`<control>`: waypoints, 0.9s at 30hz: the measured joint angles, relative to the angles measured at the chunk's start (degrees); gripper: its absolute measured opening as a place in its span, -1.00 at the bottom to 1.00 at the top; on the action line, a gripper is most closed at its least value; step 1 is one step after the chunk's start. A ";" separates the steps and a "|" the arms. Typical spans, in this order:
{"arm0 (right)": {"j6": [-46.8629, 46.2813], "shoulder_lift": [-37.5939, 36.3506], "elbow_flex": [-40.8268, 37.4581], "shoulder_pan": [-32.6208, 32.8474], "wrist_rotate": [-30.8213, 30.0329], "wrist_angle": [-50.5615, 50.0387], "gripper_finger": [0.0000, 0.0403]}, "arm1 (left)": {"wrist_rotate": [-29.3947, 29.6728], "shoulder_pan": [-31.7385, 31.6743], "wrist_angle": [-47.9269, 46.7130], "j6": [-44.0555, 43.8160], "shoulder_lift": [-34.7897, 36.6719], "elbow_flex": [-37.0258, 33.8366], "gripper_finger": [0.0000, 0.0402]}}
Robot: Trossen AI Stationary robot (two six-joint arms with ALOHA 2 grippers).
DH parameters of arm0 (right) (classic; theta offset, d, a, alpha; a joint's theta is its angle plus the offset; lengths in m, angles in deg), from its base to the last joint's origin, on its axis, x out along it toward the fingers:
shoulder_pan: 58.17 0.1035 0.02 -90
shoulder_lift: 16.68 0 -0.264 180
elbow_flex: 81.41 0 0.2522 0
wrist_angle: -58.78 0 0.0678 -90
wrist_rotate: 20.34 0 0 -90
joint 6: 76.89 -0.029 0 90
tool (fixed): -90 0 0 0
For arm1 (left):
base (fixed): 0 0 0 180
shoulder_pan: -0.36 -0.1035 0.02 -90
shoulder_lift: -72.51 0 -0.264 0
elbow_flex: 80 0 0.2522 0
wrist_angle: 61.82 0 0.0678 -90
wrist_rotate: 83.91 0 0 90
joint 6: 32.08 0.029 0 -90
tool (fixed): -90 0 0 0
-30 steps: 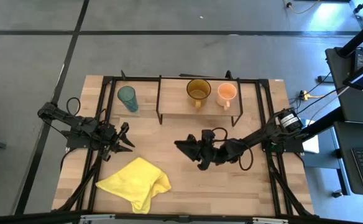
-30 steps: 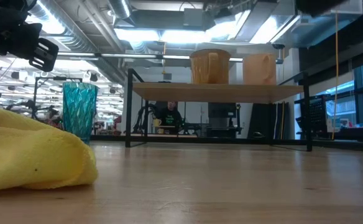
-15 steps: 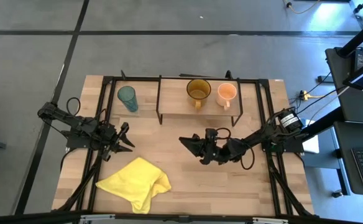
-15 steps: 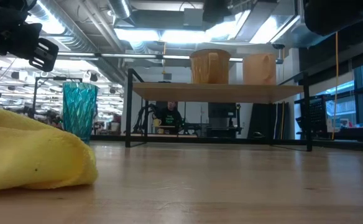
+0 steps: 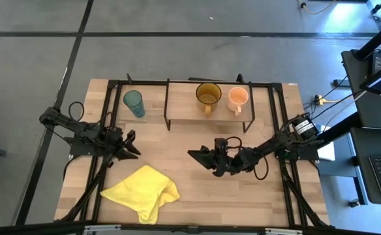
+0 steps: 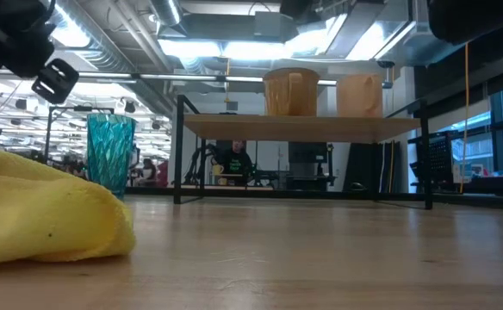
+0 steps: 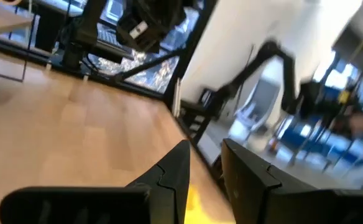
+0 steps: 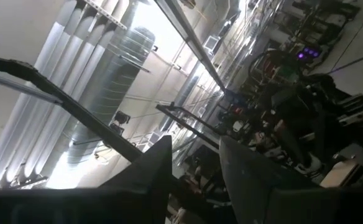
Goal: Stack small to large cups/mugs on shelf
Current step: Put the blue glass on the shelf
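The teal tumbler (image 5: 134,102) stands upright on the tabletop left of the shelf; it also shows in the low view (image 6: 109,155). The amber mug (image 5: 208,95) and the pale-orange mug (image 5: 237,98) stand side by side on the wooden shelf (image 5: 184,104), as the low view shows the shelf (image 6: 303,127) too. My left gripper (image 5: 132,145) hovers near the table's left side, south of the tumbler, slightly open and empty (image 7: 205,155). My right gripper (image 5: 198,156) hovers over the table's middle, in front of the shelf, slightly open and empty (image 8: 194,146).
A crumpled yellow cloth (image 5: 141,192) lies near the table's front left. A black metal frame (image 5: 112,85) runs around the tabletop and beside the shelf. Bare wood shows between the two grippers and in front of the shelf.
My right gripper has drawn back a little toward the table's right edge. My left gripper has tipped slightly in place. The mugs, tumbler and cloth have stayed where they were.
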 joint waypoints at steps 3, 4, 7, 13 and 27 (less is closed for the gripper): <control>0.04 0.00 0.02 0.21 -0.69 0.00 -0.33 | -0.60 0.00 2.87 -7.05 0.00 0.00 -0.57; 0.07 0.00 0.02 0.28 -1.01 0.00 -0.33 | -0.86 0.00 4.72 -9.94 0.04 0.00 -0.57; 0.24 0.00 0.02 0.30 -1.40 0.00 -0.33 | 0.97 -0.02 11.05 -16.25 0.05 0.00 -0.57; 0.21 0.00 0.04 0.19 -1.47 0.00 -0.33 | 13.21 -0.02 21.62 -13.65 0.05 0.04 -0.57; 0.39 0.00 0.09 0.19 0.48 -0.04 -0.33 | 9.99 -0.02 13.11 -3.50 -1.50 23.96 -0.59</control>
